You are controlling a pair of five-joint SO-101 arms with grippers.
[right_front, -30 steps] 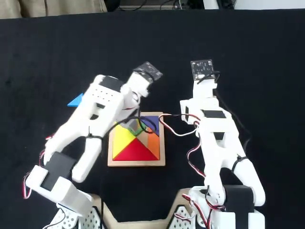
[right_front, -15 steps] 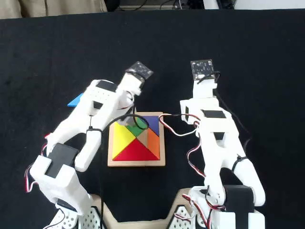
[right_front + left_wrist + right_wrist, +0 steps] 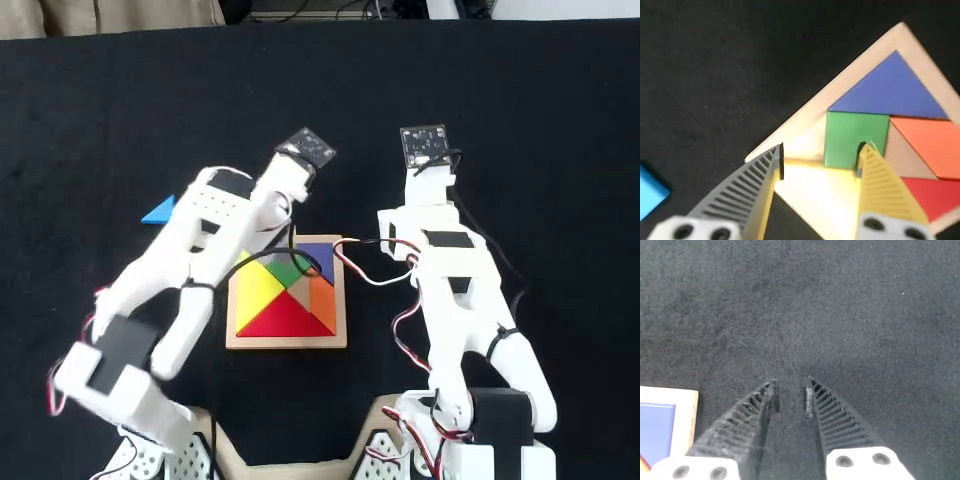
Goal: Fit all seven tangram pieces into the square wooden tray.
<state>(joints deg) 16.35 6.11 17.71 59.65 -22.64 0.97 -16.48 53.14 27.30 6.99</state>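
The square wooden tray lies on the black cloth at the near middle of the table, between the two arms. Inside it, a yellow triangle fills the left side, a red triangle the near side, an orange piece the right side and a dark blue triangle the far right corner. A green square sits at the far middle, touching the yellow and the blue. Between green, orange and red lies a small tan triangle — whether it is a piece or bare tray floor cannot be told. At the far left corner a small triangular patch of bare wood shows, bounded by the rim, the green square and the yellow triangle. A light blue triangle lies flat on the cloth well to the left of the tray and farther back, apart from it. The left arm leans in from the near left over the tray's far left part. The left gripper stands wide apart with nothing between its fingers — one tip is over the rim by the bare patch, the other at the green square's edge. The right arm stands to the right of the tray, pointing to the far side. The right gripper is over bare cloth just past the tray's far right corner, its fingers a narrow gap apart and holding nothing.
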